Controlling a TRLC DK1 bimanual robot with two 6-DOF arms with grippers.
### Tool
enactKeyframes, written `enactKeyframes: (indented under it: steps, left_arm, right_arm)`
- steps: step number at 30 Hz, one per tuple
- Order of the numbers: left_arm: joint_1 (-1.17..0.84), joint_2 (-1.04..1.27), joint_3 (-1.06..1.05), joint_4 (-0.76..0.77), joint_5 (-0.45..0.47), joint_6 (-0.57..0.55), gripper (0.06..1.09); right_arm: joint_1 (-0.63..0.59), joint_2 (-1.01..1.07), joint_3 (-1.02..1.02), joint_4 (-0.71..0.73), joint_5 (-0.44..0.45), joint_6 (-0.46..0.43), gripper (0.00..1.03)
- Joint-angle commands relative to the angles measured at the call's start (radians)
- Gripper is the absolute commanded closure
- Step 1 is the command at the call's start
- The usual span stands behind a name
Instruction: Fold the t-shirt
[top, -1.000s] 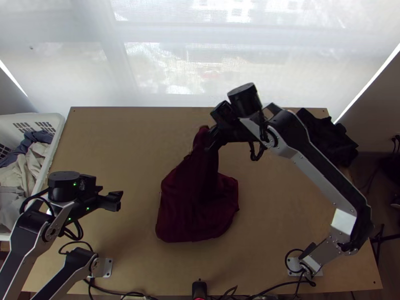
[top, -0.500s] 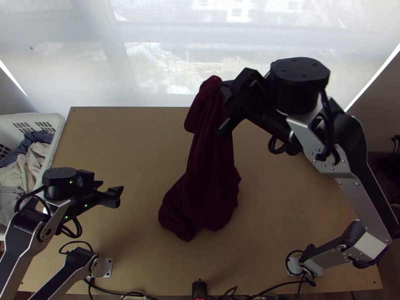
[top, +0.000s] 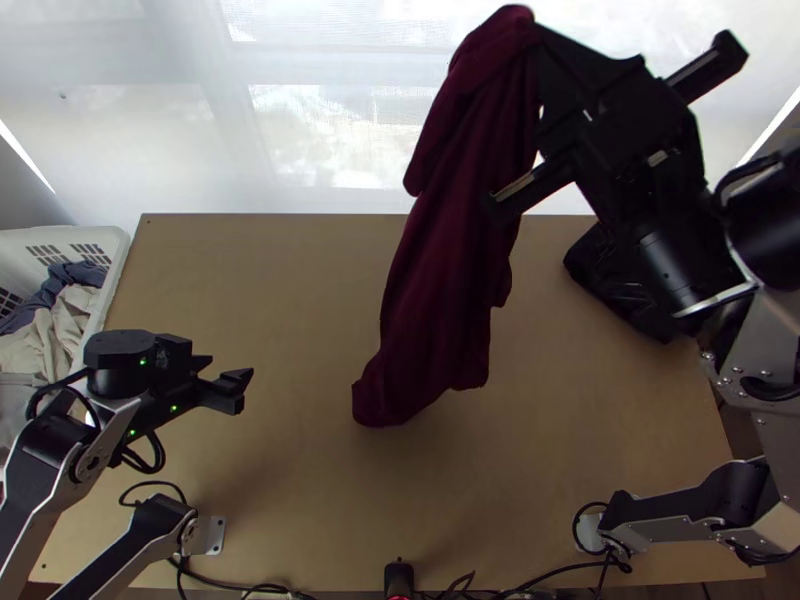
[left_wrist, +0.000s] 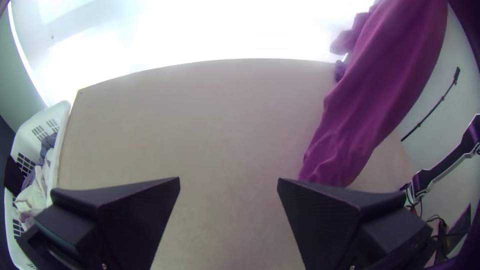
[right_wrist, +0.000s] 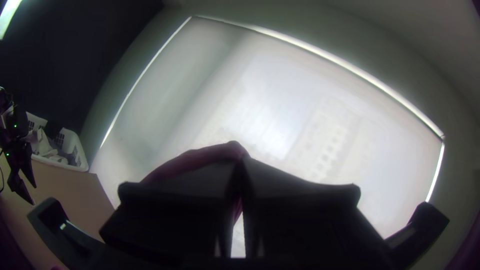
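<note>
- Top view: dark red t-shirt hangs long & bunched from R gripper, upper end past the far edge of the wooden table, lower end over the table's mid; can't tell if it touches.
- Same view: L gripper over table's L side, fingers apart, nothing btwn. White basket w/ clothes at L edge; black bundle near far R corner.
- L wrist view: L gripper fingers wide apart, bare tabletop btwn; t-shirt hangs well apart, on R arm's side.
- R wrist view: R gripper fingers pressed together on t-shirt, pale window covering behind.
</note>
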Motion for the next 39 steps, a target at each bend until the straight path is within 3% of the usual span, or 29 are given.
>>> enactKeyframes:
  steps: [1,8,18,27,39]
  left_arm:
    - [-0.077,0.040,0.006,0.021,0.001,-0.001,0.14]
    - [-0.263,0.117,-0.050,0.087,-0.003,0.047,0.14]
    - [-0.438,0.428,-0.064,0.360,-0.006,0.074,0.14]
    - [-0.478,0.676,-0.036,0.567,-0.013,0.071,0.13]
    - [-0.532,0.838,-0.026,0.590,-0.013,0.071,0.13]
  right_arm:
    - [-0.002,-0.032,-0.015,0.076,0.035,-0.096,1.00]
    - [0.000,-0.060,-0.090,0.062,0.075,-0.079,1.00]
    - [0.000,-0.069,-0.098,-0.022,0.104,-0.085,1.00]
    - [-0.003,-0.095,-0.101,-0.073,0.158,-0.094,1.00]
    - [-0.009,-0.118,-0.116,-0.105,0.181,-0.102,1.00]
